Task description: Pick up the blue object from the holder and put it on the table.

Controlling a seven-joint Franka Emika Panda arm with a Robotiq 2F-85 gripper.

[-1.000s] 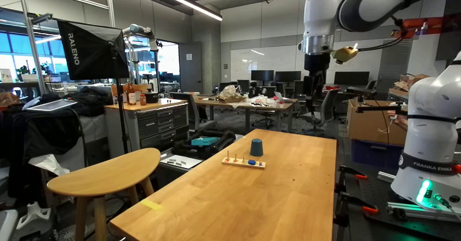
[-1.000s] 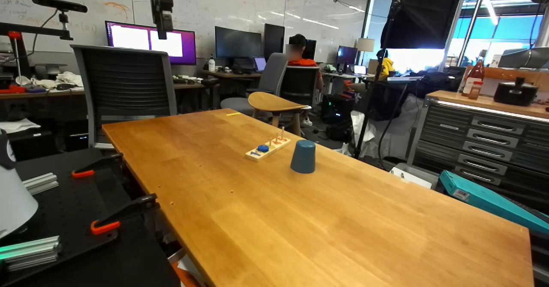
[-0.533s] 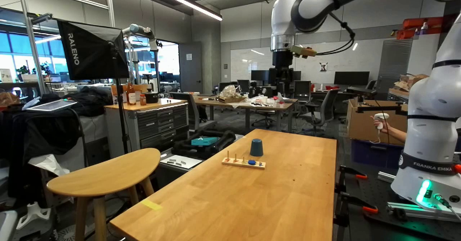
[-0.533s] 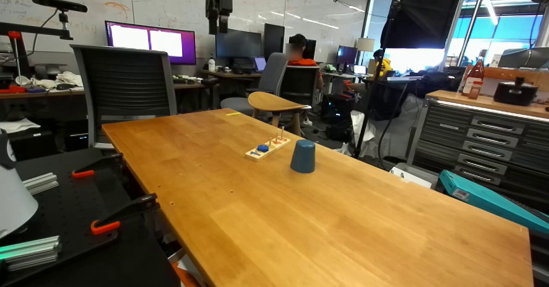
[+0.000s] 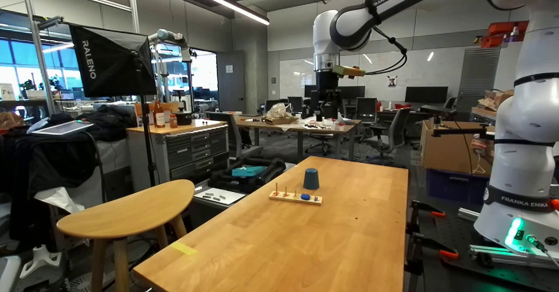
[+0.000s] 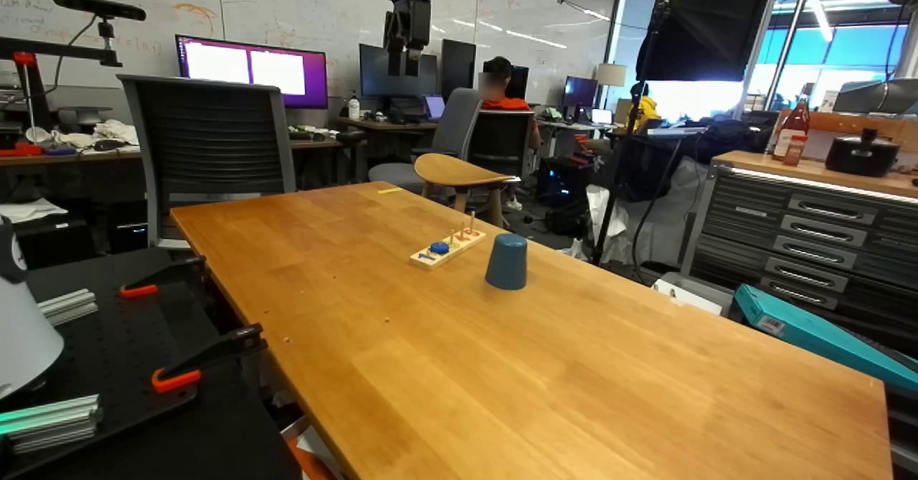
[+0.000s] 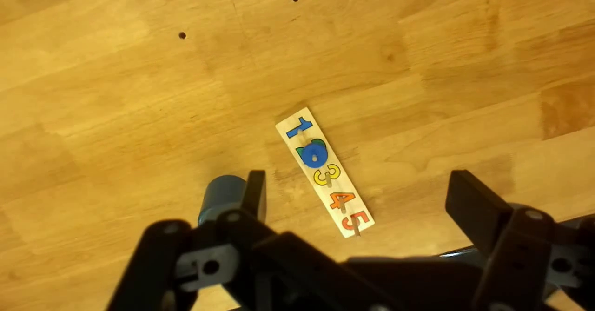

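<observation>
Holder [image 7: 324, 191]: five pegs [image 7: 328, 181], one disc [image 7: 312, 151]

My arm [image 5: 395, 4] and base [image 5: 513, 215]: FRANKA EMIKA. Lamp [image 5: 115, 60]: RALENO. Holder [image 7: 338, 187]: 1, 3, 4, 5; second numeral partly covered.

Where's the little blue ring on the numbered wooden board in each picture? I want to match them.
In an exterior view: blue ring a little right of centre, lower half.
In an exterior view: blue ring slightly left of and below centre.
Wrist view: blue ring near the centre.
Shared landmark: all three show the blue-grey cup near the board; the claw partly hides it in the wrist view.
</observation>
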